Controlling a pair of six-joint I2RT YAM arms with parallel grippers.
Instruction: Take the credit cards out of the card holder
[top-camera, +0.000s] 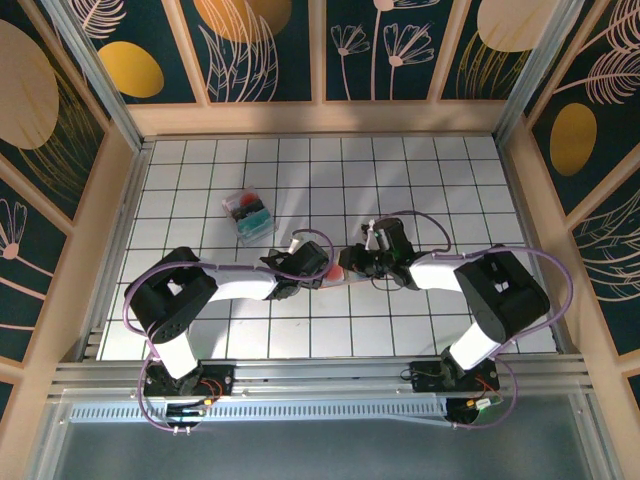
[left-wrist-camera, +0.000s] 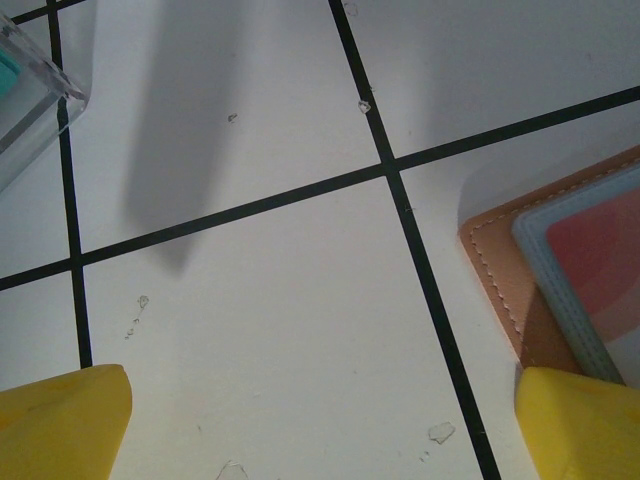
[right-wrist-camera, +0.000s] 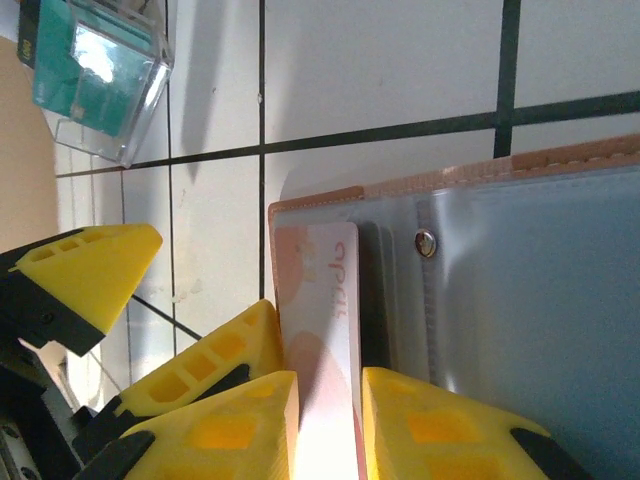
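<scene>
The tan card holder (right-wrist-camera: 470, 175) lies open on the white tiled table, its clear grey-blue pockets (right-wrist-camera: 530, 300) facing up. My right gripper (right-wrist-camera: 328, 430) is partly open around a pale pink credit card (right-wrist-camera: 320, 290) that stands on edge along the holder's left side. From above, the card holder (top-camera: 340, 275) sits between the right gripper (top-camera: 354, 266) and the left gripper (top-camera: 324, 272). My left gripper (left-wrist-camera: 320, 430) is wide open with bare table between its fingers. Its right fingertip (left-wrist-camera: 580, 425) overlaps the corner of the card holder (left-wrist-camera: 505, 275), where a red-orange card (left-wrist-camera: 605, 245) shows in a pocket.
A clear plastic box (top-camera: 248, 215) with teal and red contents stands behind and left of the grippers, seen as the clear box (right-wrist-camera: 95, 70) and its corner (left-wrist-camera: 30, 90) from the wrists. Wooden walls fence the tiled table (top-camera: 440, 190).
</scene>
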